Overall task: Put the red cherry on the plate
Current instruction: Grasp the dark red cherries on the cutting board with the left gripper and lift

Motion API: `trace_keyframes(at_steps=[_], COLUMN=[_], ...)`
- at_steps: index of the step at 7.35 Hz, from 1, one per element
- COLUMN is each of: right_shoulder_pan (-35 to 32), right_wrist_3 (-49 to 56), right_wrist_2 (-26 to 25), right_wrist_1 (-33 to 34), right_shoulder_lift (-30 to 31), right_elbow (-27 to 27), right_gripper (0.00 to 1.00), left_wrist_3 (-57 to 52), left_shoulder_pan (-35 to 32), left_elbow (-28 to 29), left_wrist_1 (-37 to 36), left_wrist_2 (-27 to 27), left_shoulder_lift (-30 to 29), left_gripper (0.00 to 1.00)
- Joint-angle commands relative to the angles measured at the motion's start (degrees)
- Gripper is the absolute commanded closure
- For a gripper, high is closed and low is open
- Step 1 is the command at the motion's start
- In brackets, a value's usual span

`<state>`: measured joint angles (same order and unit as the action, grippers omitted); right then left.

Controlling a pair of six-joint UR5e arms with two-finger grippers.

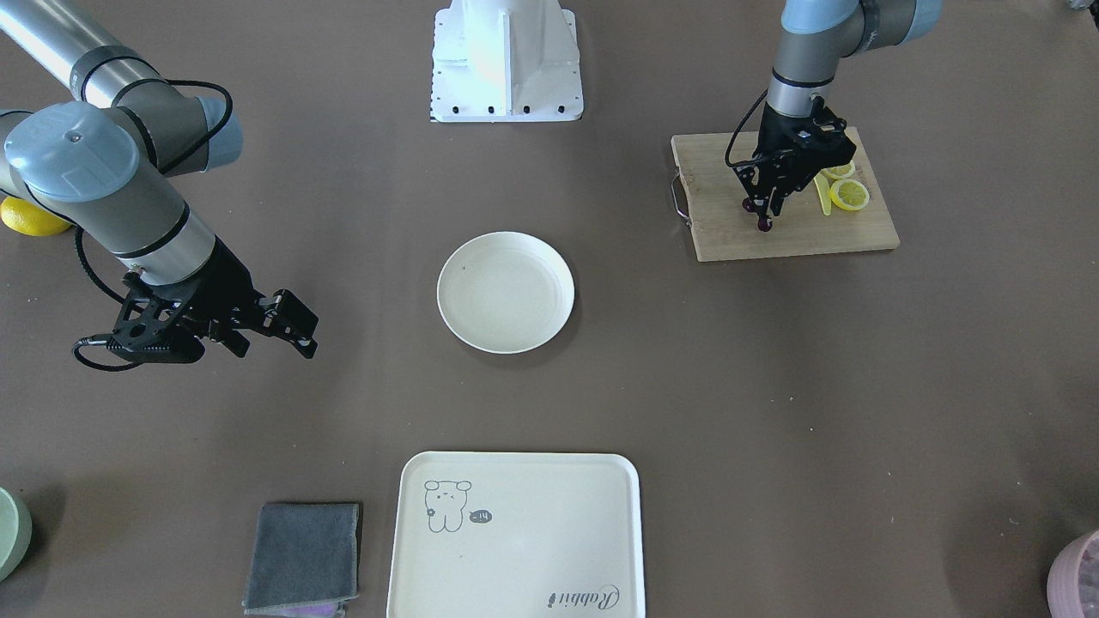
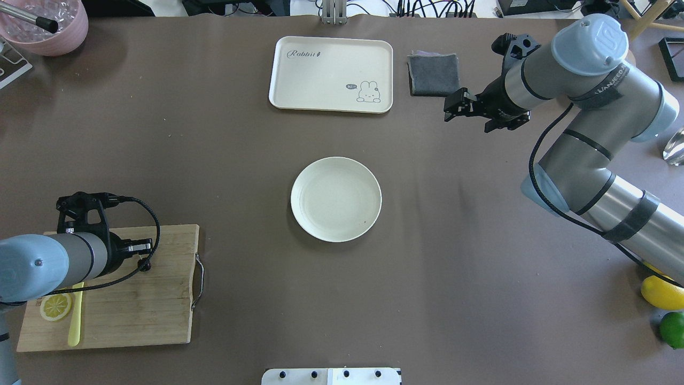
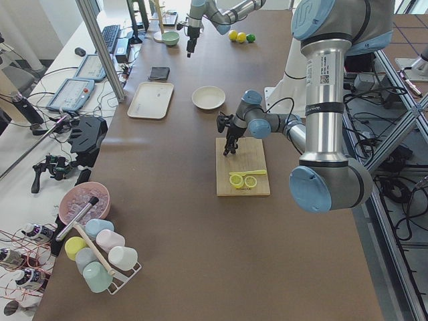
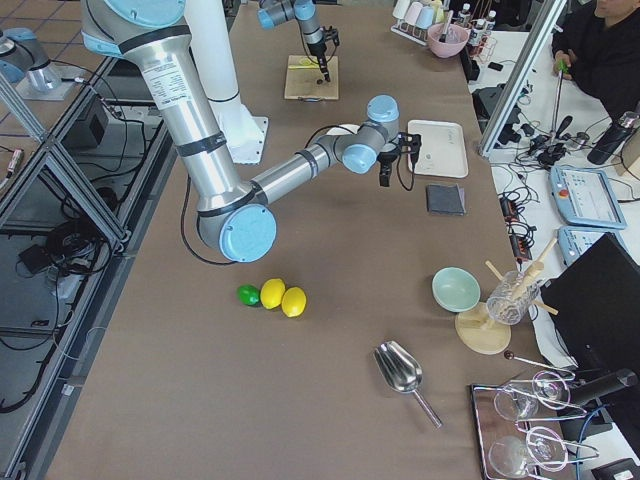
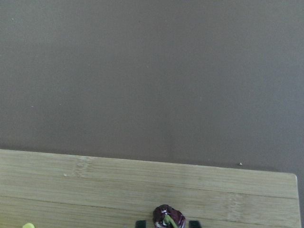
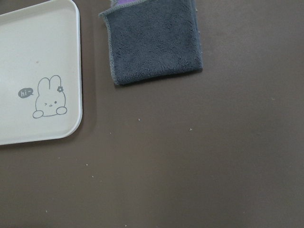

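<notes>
Because the red cherry [image 1: 762, 225] lies over the cutting board [image 1: 798, 236] on the left arm's side, we find the left jaws still closing around it; the right jaws hang released near the cloth [image 1: 302, 556], away from the plate [image 1: 506, 292] at the middle of the counter [image 1: 773, 412]

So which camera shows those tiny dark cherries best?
The left wrist view: the red cherry sits close up, glossy maroon, within the left claw, over the wooden board. The front-facing view shows dark dots under that claw; the overhead and side views, barely a speck; the right wrist view, nothing.
</notes>
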<state>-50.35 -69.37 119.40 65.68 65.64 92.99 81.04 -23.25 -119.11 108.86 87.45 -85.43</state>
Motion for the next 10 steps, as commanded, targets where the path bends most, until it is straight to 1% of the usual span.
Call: trace_keyframes(at_steps=[1, 3, 4, 5, 6, 7, 8, 9, 10], right_shoulder_pan=[-0.45, -1.59, -2.99, -4.31, -5.36, -7.11, -8.87, -10.54, -12.82], right_wrist_3=[0.02, -0.06, 0.02, 0.2, 2.9, 8.49, 13.07, 17.38, 20.56], right_wrist_2=[0.3, 2.14, 3.63, 4.43, 4.44, 4.44, 4.44, 4.52, 5.74], right_wrist_1=[-0.2, -0.03, 0.15, 0.32, 0.41, 1.46, 5.03, 8.38, 9.98], right_shoulder_lift=[0.37, 0.28, 0.72, 1.59, 2.99, 5.01, 5.64, 6.16, 7.3], right_elbow=[0.52, 1.23, 1.49, 1.41, 1.23, 1.06, 0.97, 1.05, 1.23], right_gripper=[0.0, 0.0, 0.0, 0.0, 0.0, 0.0, 0.0, 0.0, 0.0], left_wrist_3=[0.0, -0.7, -3.4, -6.82, -7.12, -7.03, -6.6, -5.81, -3.45], left_shoulder_pan=[-0.22, -3.36, -7.65, -12.47, -13.65, -14.19, -13.85, -13.41, -11.4], left_elbow=[-0.42, -2.0, -2.44, -2.1, -1.75, -0.09, 2.54, 5.52, 9.12], left_wrist_1=[-0.05, -0.14, -2.92, -9.21, -15.8, -23.44, -29.26, -29.49, -29.32], left_wrist_2=[0.09, 0.35, 2.36, 4.72, 4.92, 4.92, 4.75, 4.49, 4.31], left_shoulder_lift=[0.09, -0.52, -2.36, -8.12, -15.13, -24.08, -32.26, -35.82, -39.43], left_gripper=[1.0, 1.0, 1.0, 1.0, 1.0, 1.0, 1.0, 1.0, 1.0])
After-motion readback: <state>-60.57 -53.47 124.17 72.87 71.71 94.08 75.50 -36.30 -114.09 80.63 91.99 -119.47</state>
